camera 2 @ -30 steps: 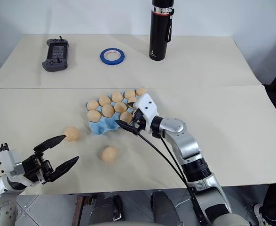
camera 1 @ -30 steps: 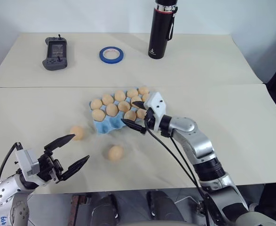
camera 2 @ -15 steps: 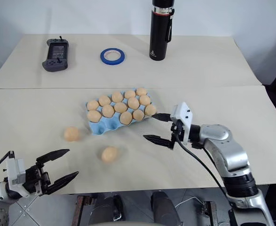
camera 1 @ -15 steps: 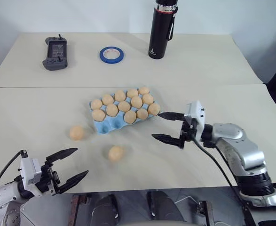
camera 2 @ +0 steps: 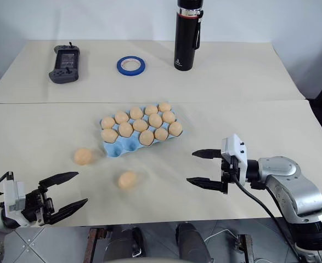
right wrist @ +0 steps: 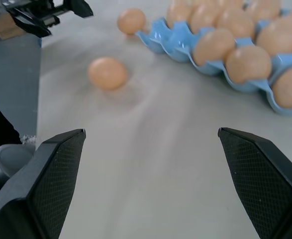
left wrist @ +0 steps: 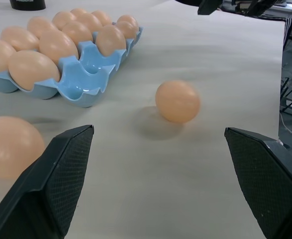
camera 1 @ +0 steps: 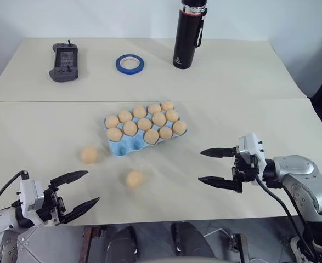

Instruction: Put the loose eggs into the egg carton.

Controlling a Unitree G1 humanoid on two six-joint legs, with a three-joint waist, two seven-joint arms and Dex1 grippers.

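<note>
The light blue egg carton [camera 1: 129, 147] lies mid-table with several tan eggs seated in its cups and bare cups at its front left. Two loose eggs rest on the table: one [camera 1: 89, 154] left of the carton, another [camera 1: 134, 178] in front of it. My left gripper [camera 1: 79, 190] hovers open and empty near the table's front left edge, apart from both eggs. Off to the right of the carton, my right gripper [camera 1: 211, 166] stands open and empty, pointing left. In the left wrist view the farther loose egg [left wrist: 177, 101] lies ahead between the fingers [left wrist: 66, 174].
At the back of the table stand a black bottle [camera 1: 189, 34], a blue tape ring [camera 1: 130, 63] and a grey handheld controller [camera 1: 65, 61]. A seam [camera 1: 150, 100] runs across the table behind the carton.
My right gripper has drawn away from the carton's right end, moving right and toward the front, still open. An egg now shows at the carton's right end. The left gripper has barely shifted.
</note>
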